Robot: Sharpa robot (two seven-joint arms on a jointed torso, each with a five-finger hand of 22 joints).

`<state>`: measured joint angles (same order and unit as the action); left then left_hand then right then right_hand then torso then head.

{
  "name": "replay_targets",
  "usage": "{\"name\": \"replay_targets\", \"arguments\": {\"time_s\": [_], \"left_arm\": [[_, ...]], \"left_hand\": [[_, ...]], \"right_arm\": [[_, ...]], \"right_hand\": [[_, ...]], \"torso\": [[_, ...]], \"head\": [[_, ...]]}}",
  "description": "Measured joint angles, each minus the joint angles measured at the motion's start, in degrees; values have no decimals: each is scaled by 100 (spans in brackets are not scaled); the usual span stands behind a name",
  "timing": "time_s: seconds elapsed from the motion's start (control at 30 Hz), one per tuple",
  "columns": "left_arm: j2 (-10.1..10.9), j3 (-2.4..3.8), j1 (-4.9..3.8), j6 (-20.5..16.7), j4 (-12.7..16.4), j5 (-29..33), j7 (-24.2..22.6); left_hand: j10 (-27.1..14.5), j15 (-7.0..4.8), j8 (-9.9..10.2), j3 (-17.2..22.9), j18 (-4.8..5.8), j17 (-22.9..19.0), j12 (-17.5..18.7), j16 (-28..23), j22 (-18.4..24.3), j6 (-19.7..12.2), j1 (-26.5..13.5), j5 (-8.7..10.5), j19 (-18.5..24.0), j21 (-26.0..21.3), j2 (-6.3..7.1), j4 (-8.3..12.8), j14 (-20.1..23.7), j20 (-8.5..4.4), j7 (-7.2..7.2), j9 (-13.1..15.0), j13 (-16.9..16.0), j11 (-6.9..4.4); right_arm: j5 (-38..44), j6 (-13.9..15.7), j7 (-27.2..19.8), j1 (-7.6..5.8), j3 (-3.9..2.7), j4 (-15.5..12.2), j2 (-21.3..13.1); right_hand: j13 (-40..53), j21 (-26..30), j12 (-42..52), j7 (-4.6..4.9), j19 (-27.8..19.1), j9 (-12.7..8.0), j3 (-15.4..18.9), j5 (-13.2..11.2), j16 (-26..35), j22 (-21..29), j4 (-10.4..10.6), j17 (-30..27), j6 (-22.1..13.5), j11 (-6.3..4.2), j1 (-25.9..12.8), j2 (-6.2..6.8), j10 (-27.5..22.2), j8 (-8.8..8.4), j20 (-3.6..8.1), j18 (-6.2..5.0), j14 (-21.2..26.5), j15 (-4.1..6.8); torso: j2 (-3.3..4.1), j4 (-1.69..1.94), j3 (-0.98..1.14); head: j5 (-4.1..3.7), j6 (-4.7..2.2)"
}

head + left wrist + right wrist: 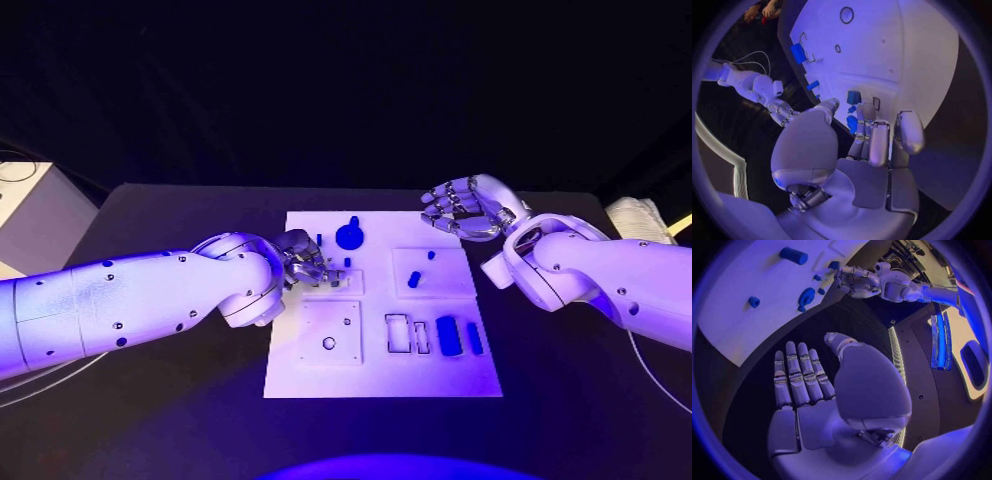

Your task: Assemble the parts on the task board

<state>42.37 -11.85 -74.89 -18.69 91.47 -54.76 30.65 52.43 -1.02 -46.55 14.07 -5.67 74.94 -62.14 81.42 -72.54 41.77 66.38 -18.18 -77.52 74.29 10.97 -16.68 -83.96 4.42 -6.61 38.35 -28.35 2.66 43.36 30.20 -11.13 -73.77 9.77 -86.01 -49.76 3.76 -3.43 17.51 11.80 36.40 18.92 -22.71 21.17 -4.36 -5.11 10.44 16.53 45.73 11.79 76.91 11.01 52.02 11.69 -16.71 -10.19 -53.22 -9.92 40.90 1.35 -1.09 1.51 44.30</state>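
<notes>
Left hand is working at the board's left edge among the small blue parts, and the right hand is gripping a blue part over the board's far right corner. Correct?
Not quite: the right hand holds nothing, its fingers straight and apart in the right wrist view. The left hand is indeed at the task board's left edge among the blue parts.

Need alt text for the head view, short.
White task board at the centre of a black table, small blue parts on it. The left hand reaches over the board's left edge; the right hand, holding nothing, hovers beyond its far right corner.
</notes>
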Motion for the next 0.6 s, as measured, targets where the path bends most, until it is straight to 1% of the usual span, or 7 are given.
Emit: {"name": "replay_targets", "arguments": {"time_s": [0.17,0.27,0.5,0.6], "left_arm": [[-101,-2,0,73,-82,-20,31],[-144,-3,2,110,-129,-28,46],[-178,-6,4,176,-195,-40,77],[-187,-6,4,202,-209,-44,89]], "left_hand": [[0,0,0,0,0,0,-22,0,-10,-19,0,0,0,0,0,0,0,0,19,-6,-5,0],[0,0,-48,0,0,-1,-45,0,-10,-19,21,0,1,0,-21,0,0,0,19,-6,-13,0],[-21,0,-76,0,0,-1,-53,5,-16,-19,27,0,1,5,-27,0,0,0,19,-12,-20,-20],[-21,-2,-137,0,0,-1,-113,22,-34,-19,72,0,1,25,-72,0,-2,-1,18,-23,-36,-20]], "right_arm": [[0,0,-1,1,0,-11,-1],[0,0,-1,2,0,-23,-1],[0,0,-4,2,0,-54,-9],[0,0,-5,2,0,-62,-12]], "right_hand": [[0,0,0,0,0,0,0,0,0,0,0,0,0,8,0,0,8,0,0,0,0,0],[0,0,0,0,0,0,0,0,0,6,0,-7,0,8,0,0,8,0,0,0,0,0],[0,0,0,-16,0,0,0,0,0,6,0,-7,17,8,0,0,8,0,0,0,0,0],[0,0,0,-17,0,0,0,0,0,6,0,-12,17,8,0,0,8,0,0,0,0,0]], "torso": [[9,-1,-1],[10,0,0],[12,3,2],[12,3,3]], "head": [[-12,9],[-15,10],[-21,19],[-25,26]]}}
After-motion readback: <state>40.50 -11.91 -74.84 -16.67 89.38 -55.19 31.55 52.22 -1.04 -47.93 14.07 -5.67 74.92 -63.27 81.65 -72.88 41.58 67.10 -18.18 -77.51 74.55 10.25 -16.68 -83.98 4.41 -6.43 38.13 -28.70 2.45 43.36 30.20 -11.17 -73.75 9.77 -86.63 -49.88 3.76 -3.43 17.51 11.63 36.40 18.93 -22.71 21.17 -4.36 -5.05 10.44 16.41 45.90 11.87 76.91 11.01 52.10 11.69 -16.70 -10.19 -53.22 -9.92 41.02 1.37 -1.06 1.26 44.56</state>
